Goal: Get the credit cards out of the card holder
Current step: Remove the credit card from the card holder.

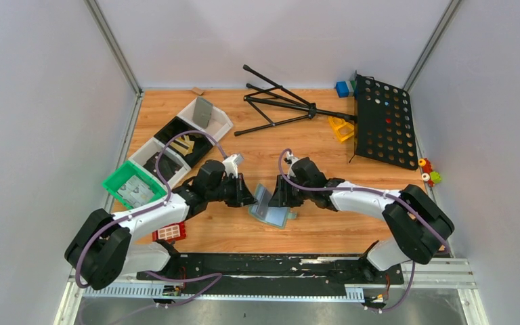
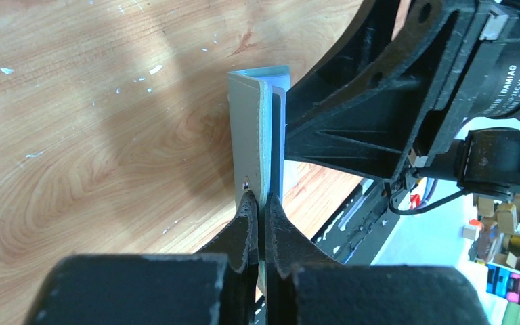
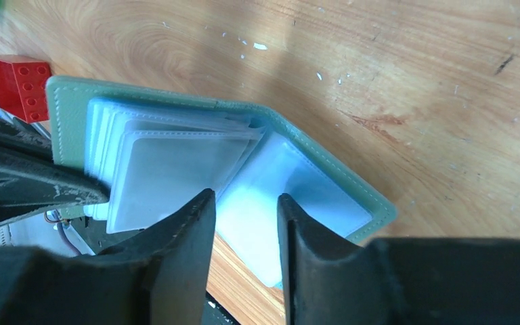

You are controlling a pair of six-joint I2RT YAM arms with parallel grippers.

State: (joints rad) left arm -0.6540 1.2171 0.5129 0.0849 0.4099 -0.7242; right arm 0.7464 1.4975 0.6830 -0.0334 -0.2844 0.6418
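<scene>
- The card holder [image 1: 271, 211] is laid open close to the middle of the bench's near edge, between the two grippers.
- One cover is stood upright and pinched at its edge by the pressed-together fingers of the left gripper [image 2: 263, 203].
- The right gripper [image 3: 244, 203] is poised over the translucent sleeves [image 3: 169, 162] with its fingers spread; contact cannot be told.
- A green tray [image 1: 117, 171] is set by the left edge, and whitish credit cards [image 1: 135, 191] are seen inside it.
- Toward the far-left corner, white bins [image 1: 220, 122] are lined up; a grey slab [image 1: 203, 112] is propped in one and tan pieces [image 1: 186, 144] are held in a black bin between the white ones.
</scene>
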